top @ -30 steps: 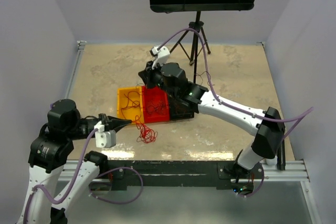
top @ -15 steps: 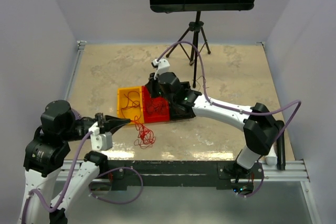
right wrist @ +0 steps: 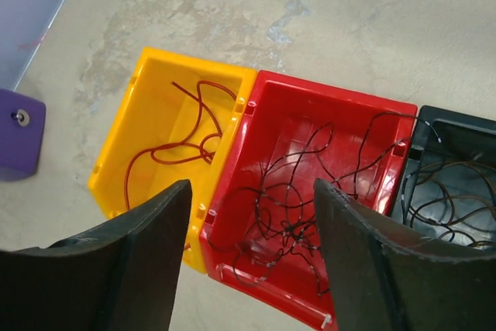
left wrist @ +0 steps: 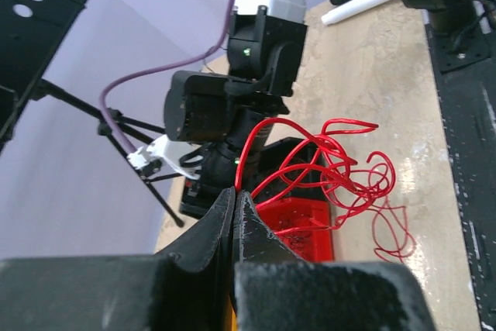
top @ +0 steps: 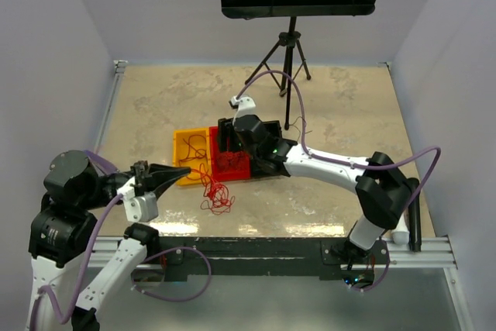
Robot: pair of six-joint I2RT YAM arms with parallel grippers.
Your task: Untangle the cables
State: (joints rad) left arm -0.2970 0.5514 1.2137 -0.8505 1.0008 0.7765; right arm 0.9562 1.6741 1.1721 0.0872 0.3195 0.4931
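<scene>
My left gripper [top: 188, 170] is shut on a strand of the red cables [top: 215, 195], whose curly tangle trails down onto the table in front of the bins. In the left wrist view the strand rises from the closed tips [left wrist: 235, 191] and loops right as a red cable bundle [left wrist: 341, 168]. My right gripper [top: 229, 141] hangs open over the red bin [top: 232, 170], with nothing between its fingers [right wrist: 252, 185]. Thin dark cables [right wrist: 302, 207] lie loose in the red bin [right wrist: 325, 106]. A reddish-brown cable [right wrist: 186, 141] lies in the yellow bin [right wrist: 155, 91].
A black bin [right wrist: 457, 122] with thin brownish wire stands right of the red one. A music stand [top: 291, 44] on a tripod stands at the back of the table. Lilac walls close in on the left, right and back.
The right gripper has opened above the red bin after being shut. The left arm has risen a little, still holding the red strand, and the red tangle shifted slightly.
</scene>
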